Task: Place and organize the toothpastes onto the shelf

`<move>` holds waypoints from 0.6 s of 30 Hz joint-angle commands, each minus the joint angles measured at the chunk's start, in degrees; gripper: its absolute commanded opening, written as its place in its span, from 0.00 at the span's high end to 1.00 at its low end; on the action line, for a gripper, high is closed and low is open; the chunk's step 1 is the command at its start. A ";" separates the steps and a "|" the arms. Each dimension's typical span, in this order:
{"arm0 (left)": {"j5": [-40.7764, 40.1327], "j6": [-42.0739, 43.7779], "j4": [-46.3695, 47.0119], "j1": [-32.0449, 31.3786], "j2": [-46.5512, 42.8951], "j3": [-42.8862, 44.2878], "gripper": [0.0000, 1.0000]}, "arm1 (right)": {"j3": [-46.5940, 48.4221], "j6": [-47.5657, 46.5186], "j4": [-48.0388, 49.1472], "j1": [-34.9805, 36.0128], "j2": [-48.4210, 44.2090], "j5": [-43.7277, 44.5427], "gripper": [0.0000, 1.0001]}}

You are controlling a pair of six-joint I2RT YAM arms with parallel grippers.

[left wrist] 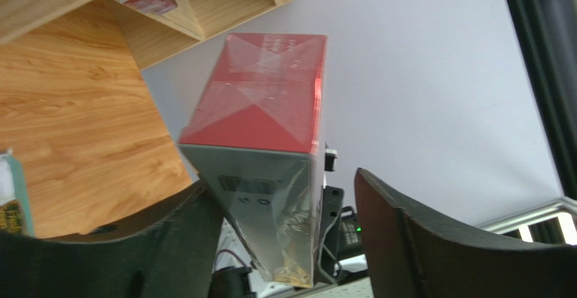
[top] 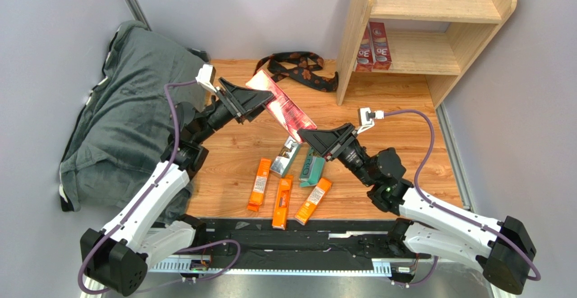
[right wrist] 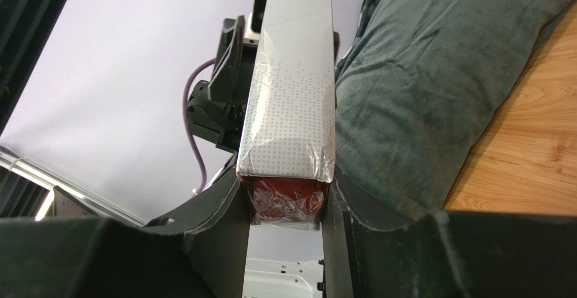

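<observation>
A: Step in hand?
B: Reads as a mid-air handover of the dark red toothpaste box (top: 281,105), held above the bench (top: 223,149), well short of the shelf (top: 433,0).
A: Left gripper (top: 265,98)?
B: Jaws partly open round one end of the box. Touching on one side, clear of it on the other, per the left wrist view. No real hold.
A: Right gripper (top: 305,136)?
B: Jaws closed tight on the other end, pressed flat against both sides.
A: Rest of the stock?
B: Two dark red boxes (top: 374,46) lying flat on the shelf's lower tier. Silver-white box (top: 286,157), teal box (top: 312,168) and three orange boxes (top: 282,201) lying on the bench between the arms.
A: Next move?
B: Probably: draw the left arm clear, swing right toward the lower tier, lay the box flat, set beside the two there. Long box on an end grip, so liable to lever or clip the side panel.
</observation>
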 commanded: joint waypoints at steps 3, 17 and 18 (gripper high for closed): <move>0.62 13.55 -12.78 -0.31 -3.97 4.50 0.10 | 0.51 -3.10 -2.62 -0.22 -5.57 3.77 0.75; -14.04 45.73 -58.39 -0.31 -0.10 26.65 0.01 | 1.12 -5.30 -25.73 -2.06 -16.11 9.14 0.76; -15.45 46.97 -60.33 -0.22 0.16 27.53 0.01 | 1.30 -5.30 -27.40 -2.24 -16.91 10.10 0.76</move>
